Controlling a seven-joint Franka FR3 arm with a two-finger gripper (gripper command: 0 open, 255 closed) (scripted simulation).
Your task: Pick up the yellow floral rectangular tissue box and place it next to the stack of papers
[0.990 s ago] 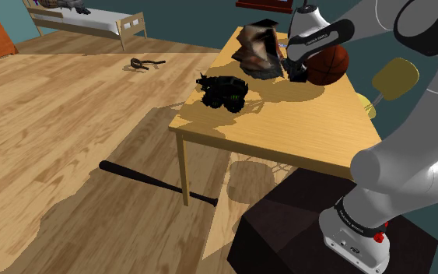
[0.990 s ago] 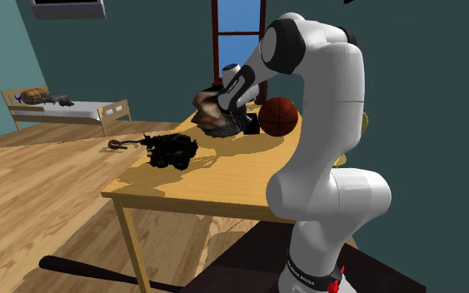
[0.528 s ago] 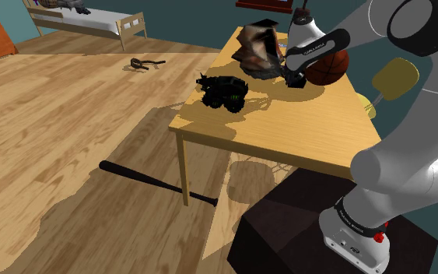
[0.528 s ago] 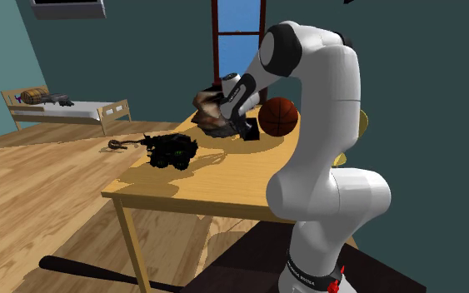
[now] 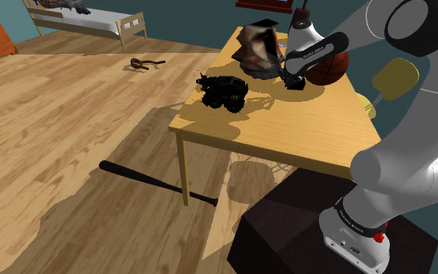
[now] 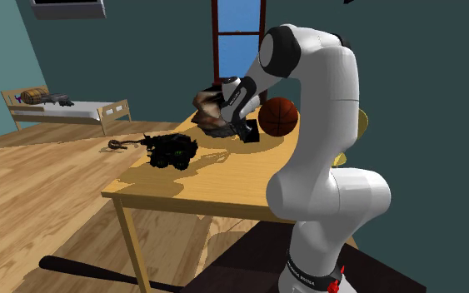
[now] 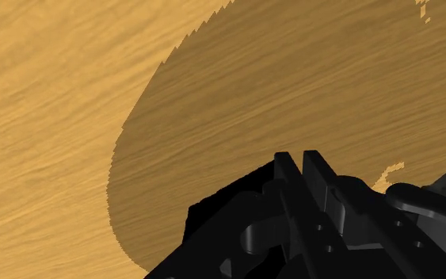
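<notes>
A brown and black patterned boxy thing (image 5: 257, 48) (image 6: 214, 113) stands tilted at the far end of the wooden table (image 5: 303, 132); I cannot tell whether it is the tissue box or the papers. My black gripper (image 5: 292, 82) (image 6: 250, 134) hangs low over the tabletop, between that patterned thing and an orange basketball (image 5: 330, 65) (image 6: 279, 116). In the wrist view the gripper (image 7: 299, 168) is shut with nothing in it, and its fingers meet over bare wood in a round shadow.
A black toy truck (image 5: 223, 91) (image 6: 172, 151) sits near the table's front corner. A yellow rounded object (image 5: 394, 79) shows past the table's right edge. On the floor lie a black bat (image 5: 156, 183) and a dark tool (image 5: 142, 63). A bed (image 5: 92, 21) stands far back.
The gripper has shifted a little down and toward the shoulder view's left, closer to the patterned thing and the tabletop. Nothing on the table has moved.
</notes>
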